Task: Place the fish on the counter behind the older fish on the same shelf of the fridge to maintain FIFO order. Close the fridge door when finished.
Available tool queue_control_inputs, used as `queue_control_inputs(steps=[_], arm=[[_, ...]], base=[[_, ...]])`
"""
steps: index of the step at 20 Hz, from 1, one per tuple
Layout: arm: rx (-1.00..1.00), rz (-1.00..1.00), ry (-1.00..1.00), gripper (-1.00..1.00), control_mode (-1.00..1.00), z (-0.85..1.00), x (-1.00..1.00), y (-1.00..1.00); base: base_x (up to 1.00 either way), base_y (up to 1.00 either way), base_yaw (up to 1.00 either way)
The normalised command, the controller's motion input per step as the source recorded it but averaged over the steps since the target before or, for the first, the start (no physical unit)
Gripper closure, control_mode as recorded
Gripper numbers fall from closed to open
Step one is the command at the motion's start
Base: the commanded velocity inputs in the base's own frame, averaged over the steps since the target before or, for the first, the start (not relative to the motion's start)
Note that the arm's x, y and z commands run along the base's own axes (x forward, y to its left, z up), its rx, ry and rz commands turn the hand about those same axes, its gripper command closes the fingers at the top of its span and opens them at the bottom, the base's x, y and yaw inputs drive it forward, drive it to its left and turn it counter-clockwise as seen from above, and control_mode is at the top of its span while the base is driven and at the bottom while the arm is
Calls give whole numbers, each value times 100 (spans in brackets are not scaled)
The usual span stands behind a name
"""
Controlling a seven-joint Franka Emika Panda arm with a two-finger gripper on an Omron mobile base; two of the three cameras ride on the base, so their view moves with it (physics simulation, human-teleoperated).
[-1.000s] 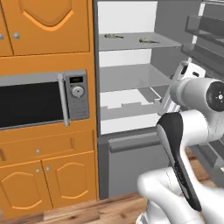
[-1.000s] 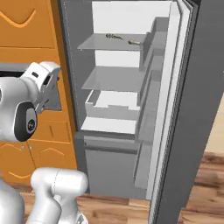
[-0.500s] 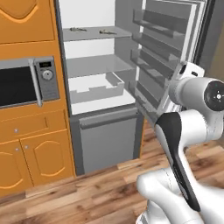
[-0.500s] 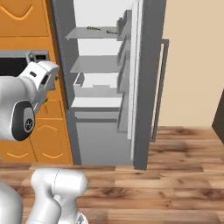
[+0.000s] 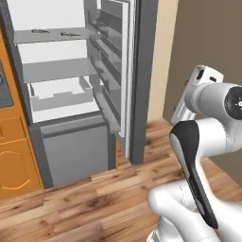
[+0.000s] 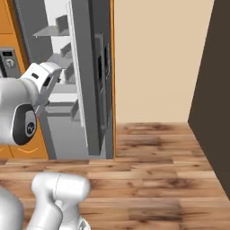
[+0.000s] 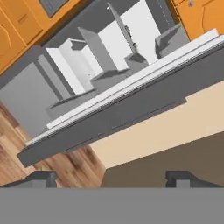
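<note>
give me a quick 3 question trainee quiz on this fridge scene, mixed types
1. True or false: the fridge door is shut.
2. How many fish lie on the top shelf in the left base view?
A) none
B) one
C) two
3. Fill in: in the hand view the gripper has its fingertips set wide apart with nothing between them, so it is ____.

Key: 1 false, the door stands open with its bins showing. 2 C, one fish and another beside it. 3 open.
</note>
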Motion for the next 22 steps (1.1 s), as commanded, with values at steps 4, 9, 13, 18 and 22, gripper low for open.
queue_control_inputs(steps=[4, 9, 13, 18, 22], arm=[[0, 0, 0, -100, 100, 0, 0, 0], [0, 0, 0, -100, 100, 0, 0, 0], [0, 0, 0, -100, 100, 0, 0, 0], [0, 0, 0, -100, 100, 0, 0, 0], [0, 0, 0, -100, 100, 0, 0, 0]], base=[[10, -100, 1], [46, -100, 12], [94, -83, 35], [100, -44, 55], [94, -40, 60]])
